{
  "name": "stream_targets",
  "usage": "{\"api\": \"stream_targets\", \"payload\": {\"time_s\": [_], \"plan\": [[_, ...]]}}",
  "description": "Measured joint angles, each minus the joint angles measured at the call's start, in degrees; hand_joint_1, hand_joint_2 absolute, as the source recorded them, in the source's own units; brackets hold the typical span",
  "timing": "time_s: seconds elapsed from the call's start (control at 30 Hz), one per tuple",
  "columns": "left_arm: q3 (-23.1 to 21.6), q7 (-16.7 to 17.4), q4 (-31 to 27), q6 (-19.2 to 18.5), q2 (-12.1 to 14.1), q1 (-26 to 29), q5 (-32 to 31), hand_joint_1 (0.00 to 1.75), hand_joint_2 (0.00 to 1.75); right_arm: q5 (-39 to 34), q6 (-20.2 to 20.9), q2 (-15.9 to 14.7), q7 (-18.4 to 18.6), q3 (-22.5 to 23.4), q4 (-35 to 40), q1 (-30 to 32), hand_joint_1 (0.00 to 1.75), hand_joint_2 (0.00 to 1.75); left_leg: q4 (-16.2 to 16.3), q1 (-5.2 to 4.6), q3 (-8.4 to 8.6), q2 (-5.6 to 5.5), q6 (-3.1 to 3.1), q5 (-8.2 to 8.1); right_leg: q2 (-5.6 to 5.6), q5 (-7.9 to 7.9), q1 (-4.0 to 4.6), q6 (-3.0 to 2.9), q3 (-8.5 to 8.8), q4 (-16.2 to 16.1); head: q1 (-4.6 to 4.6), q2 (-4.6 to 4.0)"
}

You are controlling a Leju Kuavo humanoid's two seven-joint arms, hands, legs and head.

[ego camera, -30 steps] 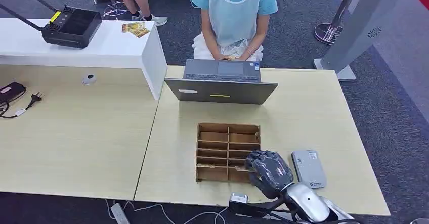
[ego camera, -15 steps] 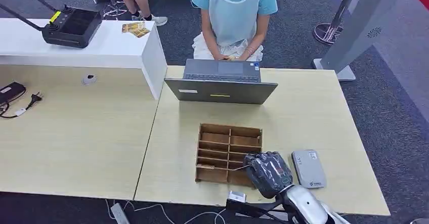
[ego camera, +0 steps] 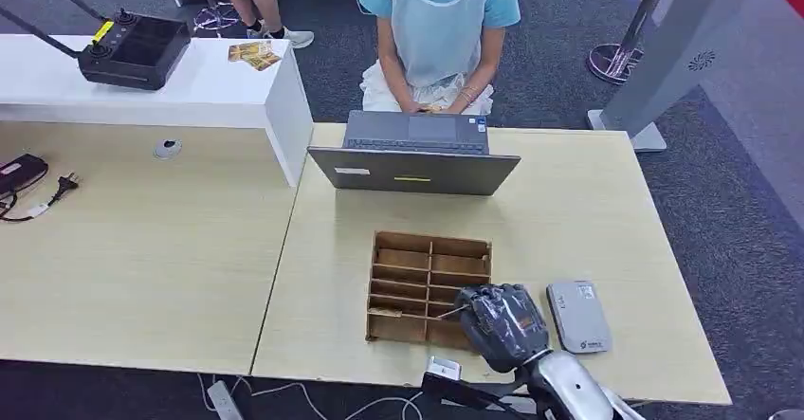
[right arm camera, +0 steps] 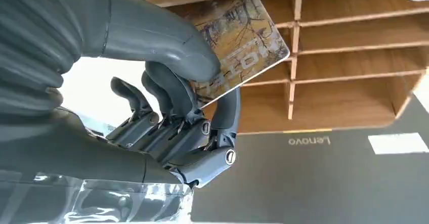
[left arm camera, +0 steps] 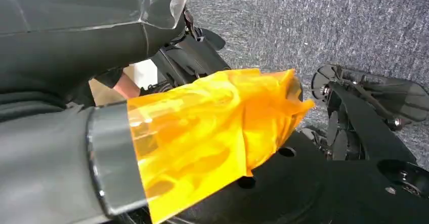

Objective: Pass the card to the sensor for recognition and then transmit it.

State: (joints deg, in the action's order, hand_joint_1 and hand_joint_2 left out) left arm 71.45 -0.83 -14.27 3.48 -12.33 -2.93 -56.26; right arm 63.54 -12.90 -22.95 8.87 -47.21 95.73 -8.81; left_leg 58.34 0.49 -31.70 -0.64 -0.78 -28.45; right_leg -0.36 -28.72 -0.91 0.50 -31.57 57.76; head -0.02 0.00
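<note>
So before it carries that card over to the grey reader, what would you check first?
1. Card held: ok, pinched between the right hand's thumb and fingers.
2. Card out of the wooden organizer: cannot tell, it sits right at the slots.
3. Card reader reachable: ok, it lies on the table just beside the right hand.
4. Path to the reader free: ok, bare table between them.
5. Laptop out of the way: ok, it stands beyond the organizer.
6. Left hand idle: ok, it stays still under an orange cover.
</note>
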Motion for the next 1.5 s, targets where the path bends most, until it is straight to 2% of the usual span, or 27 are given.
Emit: {"api": "stream_targets", "payload": {"time_s": [0.03, 0.1, 0.2, 0.23, 0.4, 0.67, 1.0, 1.2, 1.37, 1.5], "plan": [[0.00, -0.11, 0.00, 0.00, 0.00, 0.00, -0.04, 0.00, 0.00, -0.35, -0.24, 0.11, -0.22, 0.31, 0.24, 0.32, 1.66, 1.75, 0.00, 0.00, 0.00, 0.00, 0.00, 0.00, 0.00, 0.00, 0.00, 0.00, 0.00, 0.00, 0.00, 0.00], [0.02, -0.13, 0.00, 0.00, 0.00, -0.01, -0.15, 0.00, 0.00, -2.35, -0.44, 0.24, -1.18, 0.85, 0.74, 0.79, 1.73, 1.75, 0.00, 0.00, 0.00, 0.00, 0.00, 0.00, 0.00, 0.00, 0.00, 0.00, 0.00, 0.00, 0.00, 0.00], [0.02, -0.13, 0.00, 0.00, 0.00, -0.01, -0.28, 0.00, 0.00, -5.49, -0.30, 0.24, -2.32, 1.64, 1.60, 1.49, 1.69, 1.75, 0.00, 0.00, 0.00, 0.00, 0.00, 0.00, 0.00, 0.00, 0.00, 0.00, 0.00, 0.00, 0.00, 0.00], [0.02, -0.13, 0.00, 0.00, 0.00, -0.01, -0.28, 0.00, 0.00, -6.67, -0.31, 0.24, -2.75, 2.08, 2.08, 1.75, 1.75, 1.75, 0.00, -0.01, 0.00, 0.00, 0.00, 0.00, 0.00, 0.00, -0.01, 0.00, 0.01, 0.00, 0.00, 0.00], [0.20, -0.15, 0.00, 0.00, 0.02, 0.00, -0.28, 0.00, 0.00, -15.24, -0.28, 0.24, -6.45, 5.27, 5.18, 3.62, 1.75, 1.75, 0.00, -0.01, 0.00, 0.00, 0.00, 0.00, 0.00, 0.00, -0.01, 0.00, 0.00, 0.00, 0.00, 0.00], [1.40, -0.26, 0.00, -0.02, -0.13, -0.01, 0.57, 0.00, 0.00, -18.07, -0.74, 0.37, -8.13, 10.79, 9.44, 6.56, 1.75, 1.75, 0.00, -0.01, 0.00, 0.00, 0.00, 0.00, 0.00, 0.00, -0.01, 0.00, 0.00, 0.00, 0.00, 0.00], [1.66, -0.31, 0.00, -0.04, -0.17, -0.01, 0.57, 0.00, 0.00, -22.15, -0.83, 0.44, -10.88, 13.81, 11.74, 8.34, 1.75, 1.75, 0.00, -0.01, 0.01, 0.00, 0.00, 0.00, 0.00, 0.00, -0.01, 0.00, 0.01, 0.00, 0.00, 0.00], [1.99, -0.39, 0.00, -0.07, -0.17, -0.01, 0.15, 0.00, 0.00, -27.38, -0.57, 0.46, -13.86, 15.43, 13.16, 7.84, 1.75, 1.75, 0.00, -0.01, 0.00, 0.00, 0.00, 0.00, 0.00, 0.00, -0.01, 0.00, 0.01, 0.00, 0.00, 0.00], [2.19, -0.39, 0.00, -0.09, -0.17, -0.04, -0.33, 0.00, 0.00, -28.46, -0.61, 0.46, -14.05, 17.35, 14.12, 5.86, 1.75, 1.75, 0.00, -0.01, 0.00, 0.00, 0.03, 0.03, 0.00, 0.02, -0.01, 0.00, 0.03, 0.00, 0.00, 0.00], [2.19, -0.39, 0.00, -0.15, -0.13, -0.12, -0.89, 0.00, 0.00, -29.83, -0.37, 0.46, -13.11, 19.77, 14.38, 1.50, 1.75, 1.75, 0.00, -0.01, 0.03, 0.03, 0.00, 0.05, 0.04, 0.06, -0.01, 0.00, 0.03, 0.01, 0.00, 0.00]]}}
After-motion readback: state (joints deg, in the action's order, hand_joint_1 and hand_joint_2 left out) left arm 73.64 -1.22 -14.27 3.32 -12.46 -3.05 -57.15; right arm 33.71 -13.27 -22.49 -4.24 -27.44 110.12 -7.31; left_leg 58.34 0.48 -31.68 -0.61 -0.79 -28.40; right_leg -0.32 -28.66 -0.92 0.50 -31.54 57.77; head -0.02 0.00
